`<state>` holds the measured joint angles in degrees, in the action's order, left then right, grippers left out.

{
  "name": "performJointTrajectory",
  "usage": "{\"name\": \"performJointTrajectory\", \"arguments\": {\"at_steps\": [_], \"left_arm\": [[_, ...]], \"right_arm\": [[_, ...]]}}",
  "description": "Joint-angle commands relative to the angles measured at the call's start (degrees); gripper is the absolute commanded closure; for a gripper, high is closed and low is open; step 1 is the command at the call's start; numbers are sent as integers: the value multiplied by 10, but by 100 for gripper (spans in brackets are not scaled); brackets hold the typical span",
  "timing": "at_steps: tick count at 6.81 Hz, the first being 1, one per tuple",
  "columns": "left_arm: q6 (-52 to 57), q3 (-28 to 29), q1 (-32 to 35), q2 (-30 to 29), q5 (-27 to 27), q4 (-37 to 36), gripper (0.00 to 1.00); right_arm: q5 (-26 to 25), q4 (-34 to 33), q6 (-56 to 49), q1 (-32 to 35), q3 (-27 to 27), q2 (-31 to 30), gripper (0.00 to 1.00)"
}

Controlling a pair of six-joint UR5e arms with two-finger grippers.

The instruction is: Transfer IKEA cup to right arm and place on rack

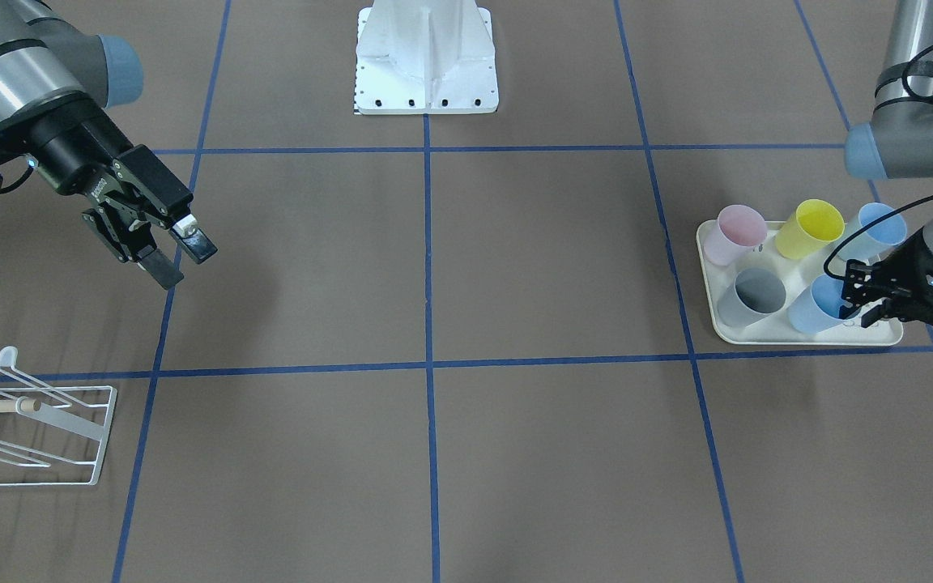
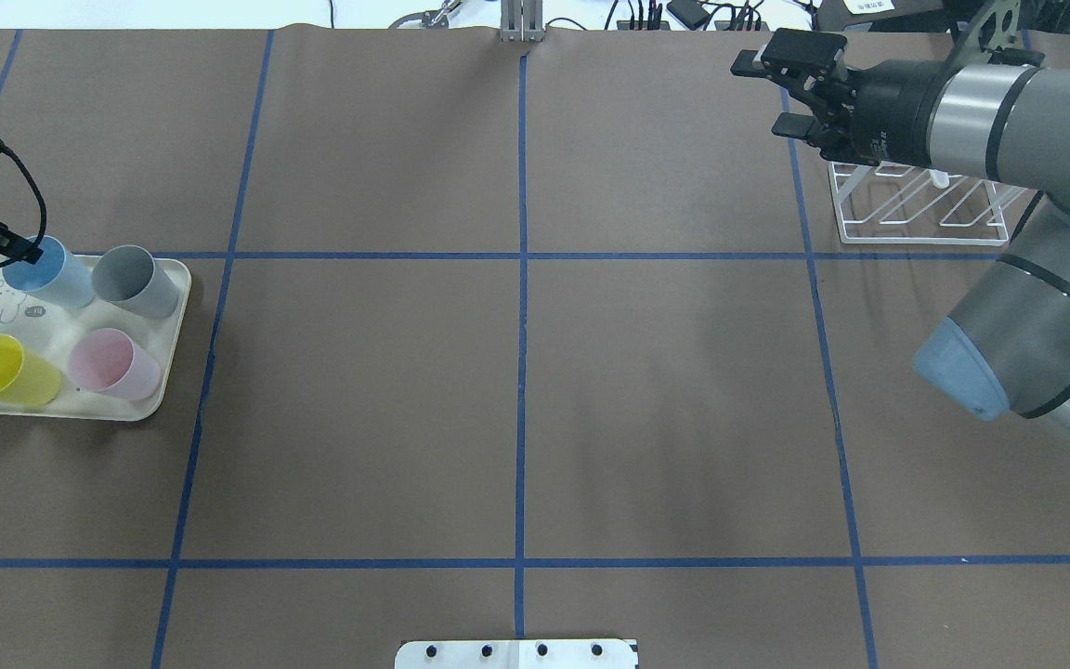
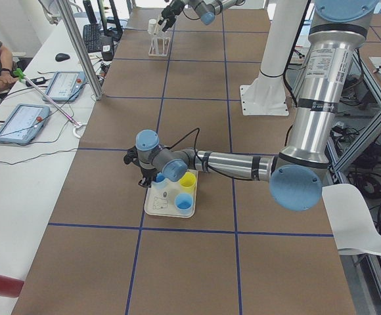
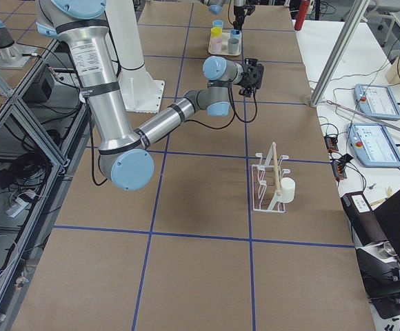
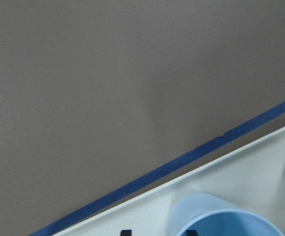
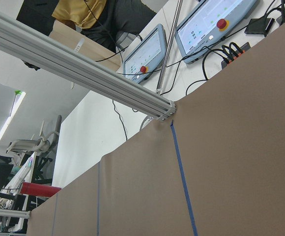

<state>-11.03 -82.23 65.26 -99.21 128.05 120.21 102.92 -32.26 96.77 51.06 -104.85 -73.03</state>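
Our cup [image 1: 816, 308] is light blue, plain and tapered. It stands upright, mouth up, long axis vertical. The left gripper [image 1: 858, 314] straddles the cup's rim, one jaw inside; we cannot tell whether the jaws pinch it. Four other cups [image 1: 811, 228] share one tray [image 1: 790, 338]. The right gripper [image 1: 181, 257] gapes wide and empty, with one rack [image 1: 70, 423] near its jaws.

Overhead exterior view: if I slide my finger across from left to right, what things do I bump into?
Tray → base plate → right pincer → rack
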Motion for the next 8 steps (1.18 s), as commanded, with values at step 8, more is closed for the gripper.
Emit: {"name": "performJointTrajectory", "arguments": {"at_steps": [8], "left_arm": [[-7, -91, 27, 64, -3, -8, 100]], "right_arm": [[0, 0, 0, 0, -3, -3, 0]]}}
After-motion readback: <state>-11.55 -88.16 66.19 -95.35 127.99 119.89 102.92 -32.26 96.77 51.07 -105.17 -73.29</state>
